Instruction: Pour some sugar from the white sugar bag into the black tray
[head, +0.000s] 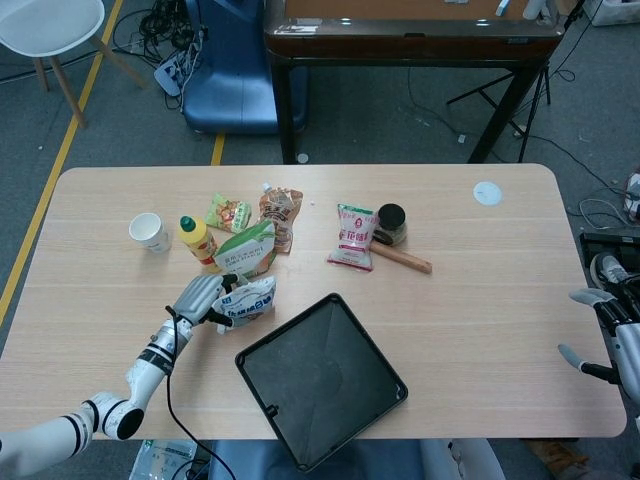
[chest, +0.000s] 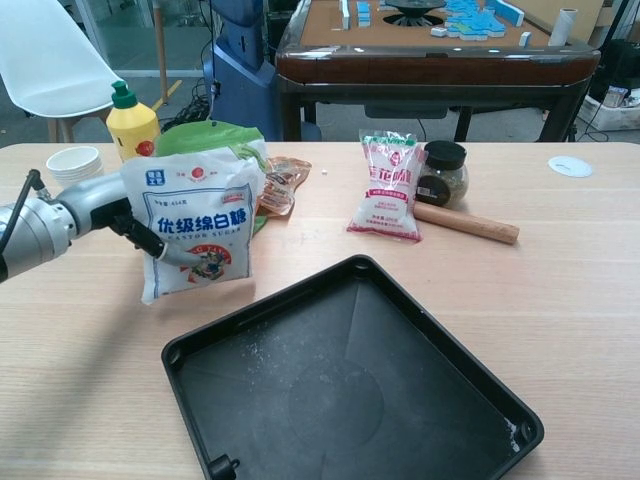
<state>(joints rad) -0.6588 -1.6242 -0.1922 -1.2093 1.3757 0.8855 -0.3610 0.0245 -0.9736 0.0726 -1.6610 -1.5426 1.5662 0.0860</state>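
My left hand (head: 200, 297) is gripping the white plastic sugar bag with blue print (chest: 193, 237), upright on the table at about 10 o'clock from the black square plastic tray (chest: 350, 385). A few grains in the tray, so I reckon pouring's done; next is just letting go without tipping it. Right hand (head: 603, 335) sits off at 3 o'clock, can't tell its grip.

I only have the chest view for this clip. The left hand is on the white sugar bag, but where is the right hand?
Observer: In the head view the right hand sits beyond the right edge of the table, holding nothing.
Operator: Does the black tray lie fully on the table?
Observer: No. From above, the near corner of the black tray overhangs the table's front edge.
Operator: Is the bag over the tray?
Observer: Not from above. The white sugar bag stands left of the tray, gripped by the left hand.
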